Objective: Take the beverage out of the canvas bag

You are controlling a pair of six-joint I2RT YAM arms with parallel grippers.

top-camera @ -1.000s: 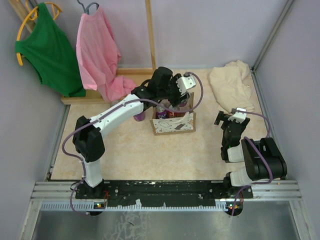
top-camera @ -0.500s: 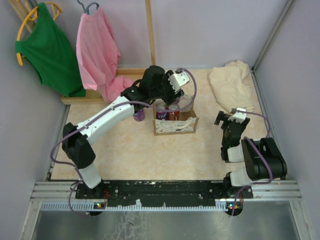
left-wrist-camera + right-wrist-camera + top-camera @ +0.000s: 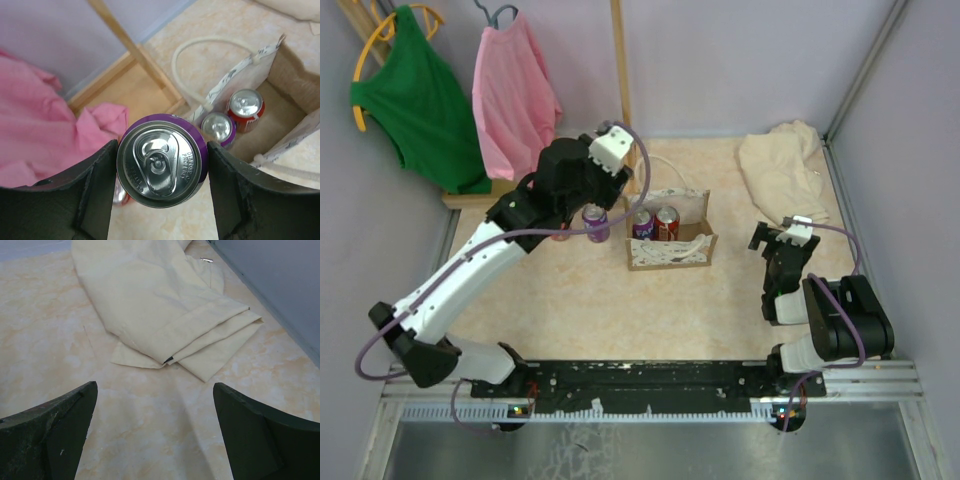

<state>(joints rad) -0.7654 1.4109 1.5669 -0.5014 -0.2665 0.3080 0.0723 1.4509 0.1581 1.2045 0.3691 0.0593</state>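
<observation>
Top view, left gripper (image 3: pixel 594 212): it was reached out to just left of the canvas bag and closed on a purple can (image 3: pixel 597 224).
Top view, purple can: it was held upright outside the canvas bag (image 3: pixel 668 252), just to its left; it was well clear of the table.
Top view, canvas bag: it was stood open near the table's middle, with a second purple can (image 3: pixel 642 224) and a red can (image 3: pixel 667 222) side by side inside.
Top view, right gripper (image 3: pixel 775 240): it was kept on the right, well apart from the bag, near a cream cloth (image 3: pixel 782 168).
Top view, far wall: a pink garment (image 3: pixel 515 100) and a green garment (image 3: pixel 420 95) were hung there.
Left wrist view, purple can (image 3: pixel 161 167): its silver top was seen clamped between both dark fingers (image 3: pixel 95 195).
Left wrist view, canvas bag (image 3: pixel 242 72): it was seen to the right, with a white rope handle (image 3: pixel 200 44) and two cans inside.
Right wrist view, right gripper (image 3: pixel 155 435): its fingers were spread wide, with nothing held.
Right wrist view, cream cloth (image 3: pixel 160 305): it was lain folded on the table beyond the fingers.
</observation>
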